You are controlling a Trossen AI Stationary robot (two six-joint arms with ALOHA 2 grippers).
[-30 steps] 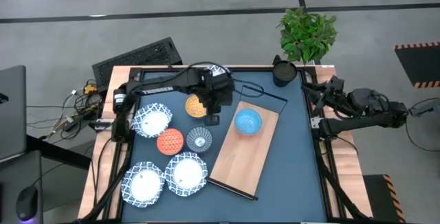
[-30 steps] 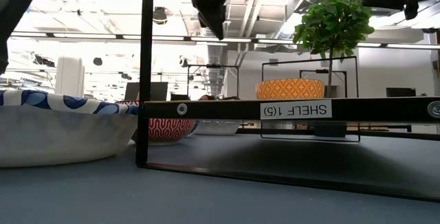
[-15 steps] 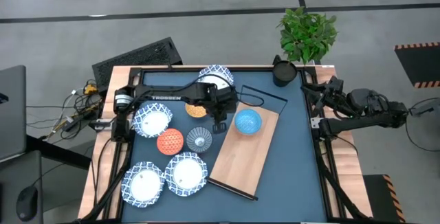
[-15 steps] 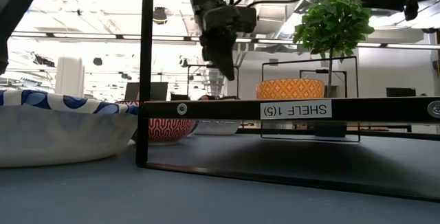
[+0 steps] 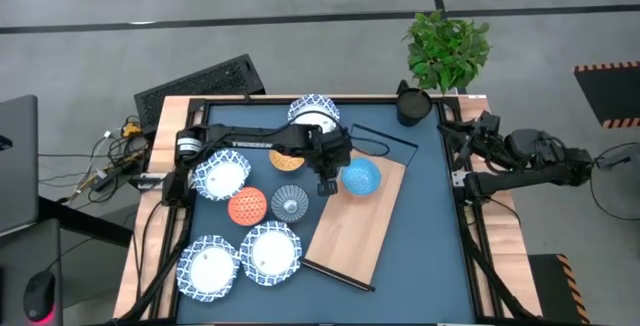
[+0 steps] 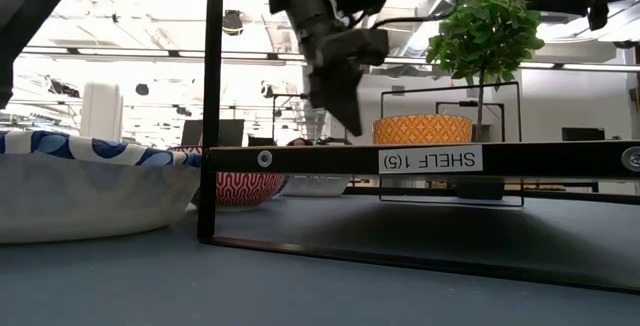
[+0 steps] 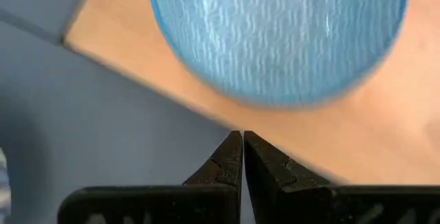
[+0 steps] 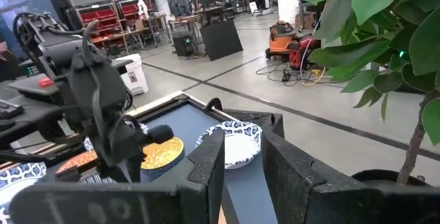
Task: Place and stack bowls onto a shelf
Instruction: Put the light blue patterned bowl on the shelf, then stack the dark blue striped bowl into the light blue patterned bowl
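Note:
A blue bowl (image 5: 361, 177) stands on the far end of the light-wood shelf (image 5: 355, 231), which lies slantwise on the dark mat. My left gripper (image 5: 326, 184) hangs shut a little above the shelf's left edge, just beside the blue bowl (image 7: 278, 31), fingers slanting down and touching nothing. In the low view its tips (image 6: 352, 126) stay above the shelf's black front bar (image 6: 430, 158). My right gripper (image 8: 242, 162) waits open and level at the table's right edge (image 5: 478, 129), nothing between its fingers.
Left of the shelf stand an orange bowl (image 5: 285, 156), a red-orange bowl (image 5: 248, 206), a grey bowl (image 5: 290, 203) and several white blue-rimmed bowls, one (image 5: 313, 111) at the far edge. A dark pot (image 5: 413, 106) and a plant (image 5: 447, 51) stand at the far right.
My left gripper has come down and gone toward the table's right, from just right of the orange bowl to the shelf's left edge beside the blue bowl. It has stayed shut. No bowl has moved.

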